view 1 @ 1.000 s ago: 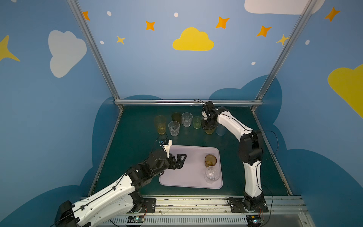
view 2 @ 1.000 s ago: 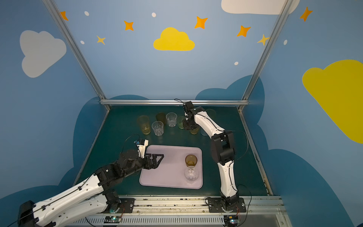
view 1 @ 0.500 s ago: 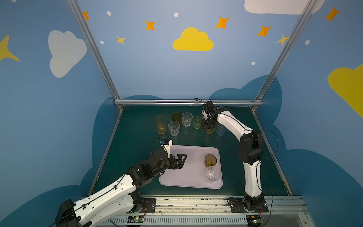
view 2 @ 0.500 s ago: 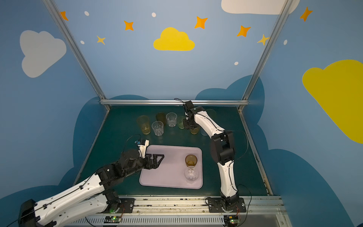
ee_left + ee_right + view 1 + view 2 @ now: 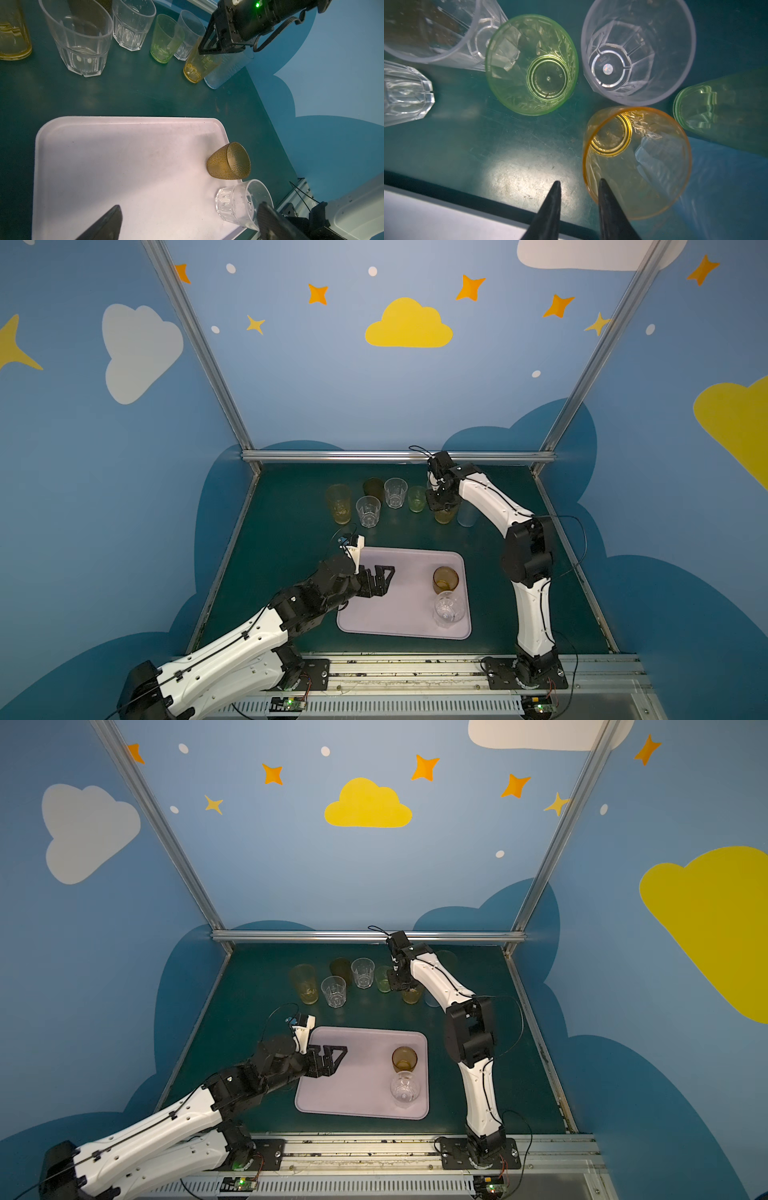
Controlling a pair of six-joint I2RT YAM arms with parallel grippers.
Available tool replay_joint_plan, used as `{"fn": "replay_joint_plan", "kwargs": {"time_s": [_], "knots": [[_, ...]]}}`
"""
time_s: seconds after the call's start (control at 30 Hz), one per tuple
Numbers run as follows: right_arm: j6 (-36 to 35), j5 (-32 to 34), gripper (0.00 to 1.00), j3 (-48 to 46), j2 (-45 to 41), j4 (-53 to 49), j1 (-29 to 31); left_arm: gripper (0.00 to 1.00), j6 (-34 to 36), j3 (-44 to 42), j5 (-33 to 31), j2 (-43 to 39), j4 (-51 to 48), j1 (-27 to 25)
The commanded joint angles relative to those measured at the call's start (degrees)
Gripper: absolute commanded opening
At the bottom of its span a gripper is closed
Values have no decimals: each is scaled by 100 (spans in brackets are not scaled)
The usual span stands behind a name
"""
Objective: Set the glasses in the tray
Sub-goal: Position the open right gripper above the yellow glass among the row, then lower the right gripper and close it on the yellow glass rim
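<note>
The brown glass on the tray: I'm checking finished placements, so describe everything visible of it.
The brown glass is a short translucent tumbler, amber-brown and plastic-looking, its wall finely dimpled and tapering to a narrower base. It stands upright, mouth up, looking empty, on the tray by its right edge in both top views, toward the far corner. A clear faceted glass stands close beside it, nearer the robot; whether they touch is unclear.

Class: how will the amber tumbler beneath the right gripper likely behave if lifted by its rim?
Probably light: the amber tumbler looks thin-walled, translucent and empty. Likely slippery: its wall is glossy. May tip if nudged: it narrows to a small base.
</note>
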Motion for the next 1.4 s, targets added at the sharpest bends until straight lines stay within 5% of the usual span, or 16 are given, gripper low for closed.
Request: {"fn": "replay_joint_plan", "kwargs": {"time_s": [0.0, 0.63, 1.37], "knots": [[-56, 55, 31, 199, 174, -148, -33, 100, 5, 128, -11, 16, -5, 31], [-116, 73, 22, 468, 490, -172, -56, 100, -2, 153, 29, 183, 24, 98], [121, -228, 0, 467, 293, -218, -5, 100, -21, 127, 20, 75, -44, 125]]}}
